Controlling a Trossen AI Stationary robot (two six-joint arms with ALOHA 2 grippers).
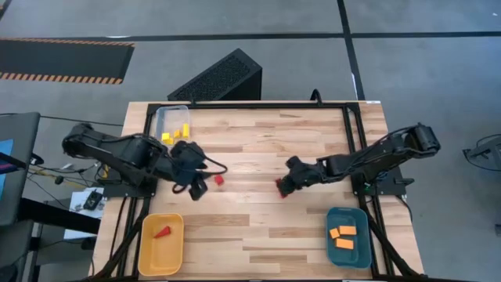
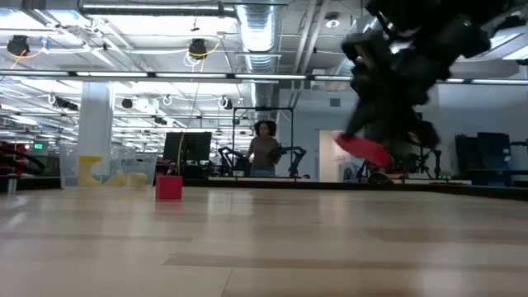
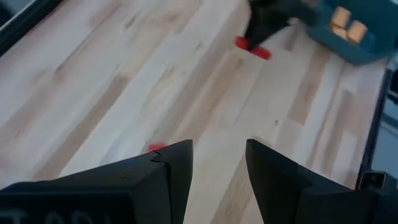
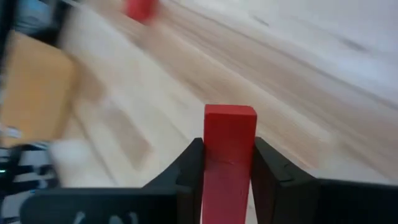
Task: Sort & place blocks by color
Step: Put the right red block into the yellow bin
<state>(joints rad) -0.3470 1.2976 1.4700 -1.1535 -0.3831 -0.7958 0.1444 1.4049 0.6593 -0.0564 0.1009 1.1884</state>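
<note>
- High view, far left of the wooden table (image 1: 258, 227): the clear tray (image 1: 167, 117) sat at the back left corner with yellow blocks (image 1: 178, 133) inside it, and the yellow tray (image 1: 149, 252) sat at the front left corner holding one red block (image 1: 163, 232).
- Left of the table's middle, the left gripper (image 1: 197, 186) hung over the wood; in its wrist view its two fingers (image 3: 180, 163) stood apart with nothing between them.
- Just right of that gripper, a small red cube (image 1: 219, 179) lay on the table; the low view showed it resting on the boards (image 2: 168, 187).
- Near the table's middle, the right gripper (image 1: 282, 186) was pinching a red bar block (image 4: 229, 155), its fingers (image 4: 190, 163) pressed against both sides; the low view showed the block (image 2: 363, 151) lifted clear of the table.
- At the front right corner of the table, the teal tray (image 1: 362, 249) held orange blocks (image 1: 343, 235).
</note>
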